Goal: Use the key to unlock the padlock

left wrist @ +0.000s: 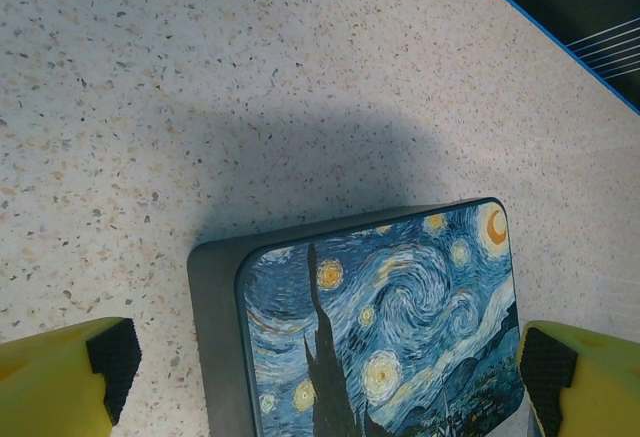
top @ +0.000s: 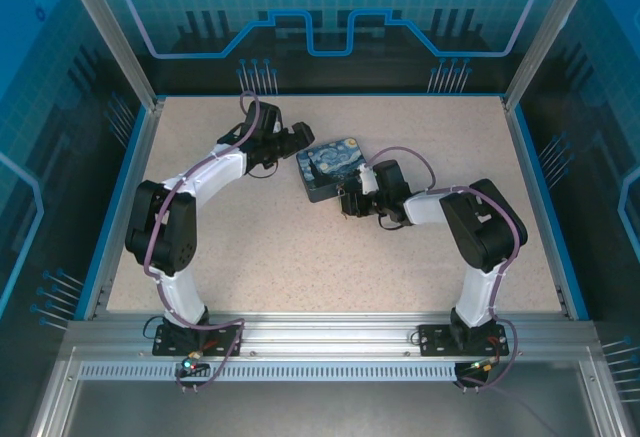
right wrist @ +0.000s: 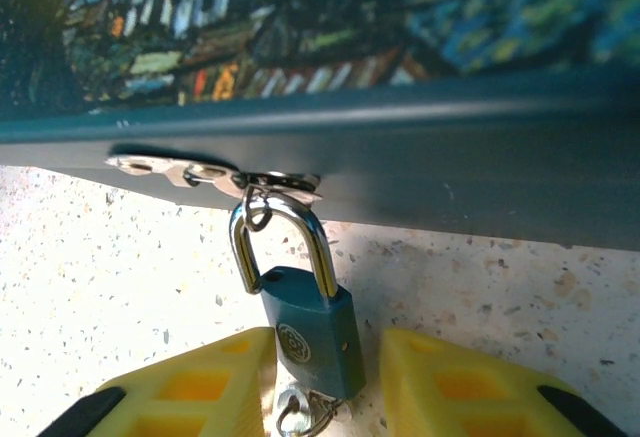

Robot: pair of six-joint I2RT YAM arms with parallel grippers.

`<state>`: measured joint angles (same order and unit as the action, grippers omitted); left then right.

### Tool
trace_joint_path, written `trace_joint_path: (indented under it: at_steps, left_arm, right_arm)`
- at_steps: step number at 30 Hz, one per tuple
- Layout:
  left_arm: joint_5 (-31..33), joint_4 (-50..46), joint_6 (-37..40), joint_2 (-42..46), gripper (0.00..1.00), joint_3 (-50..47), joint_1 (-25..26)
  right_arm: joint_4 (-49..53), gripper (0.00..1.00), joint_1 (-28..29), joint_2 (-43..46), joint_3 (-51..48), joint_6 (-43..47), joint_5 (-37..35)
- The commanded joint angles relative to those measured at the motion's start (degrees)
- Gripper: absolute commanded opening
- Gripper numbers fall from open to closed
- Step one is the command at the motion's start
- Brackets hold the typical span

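Observation:
In the right wrist view the small blue-green padlock (right wrist: pixel 310 332) hangs by its metal shackle (right wrist: pixel 322 242) from the latch (right wrist: pixel 215 172) on the side of the night-sky printed box (right wrist: pixel 400 147). The shackle's left leg seems to stand beside its hole in the body. A small key with a ring (right wrist: pixel 305 417) sticks out of the padlock's bottom end. My right gripper (right wrist: pixel 328 362) is closing, with a yellow finger on each side of the padlock body; the left finger is close against it and the right one stands apart. My left gripper (left wrist: pixel 325 397) hovers open over the box lid (left wrist: pixel 390 327).
The box (top: pixel 333 167) lies in the middle of the speckled table (top: pixel 250 247), with the left gripper (top: pixel 298 138) at its far left corner and the right gripper (top: pixel 348 202) at its near side. Blue walls enclose the table.

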<state>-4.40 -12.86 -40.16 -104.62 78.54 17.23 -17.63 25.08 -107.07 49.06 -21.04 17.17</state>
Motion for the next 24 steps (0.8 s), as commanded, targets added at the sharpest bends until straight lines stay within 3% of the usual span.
trace_joint_path:
  at_steps: [1, 24]
  left_arm:
    - [-1.5, 1.4, -0.8, -0.5, 0.99, -1.2, -0.5]
    - [-1.4, 1.6, -1.0, 0.0, 0.99, -1.8, -0.9]
  right_arm:
    - [-0.3, 0.3, -0.2, -0.2, -0.8, 0.0, 1.1]
    - [0.2, 0.11, -0.2, 1.9, -0.4, -4.5, 2.5]
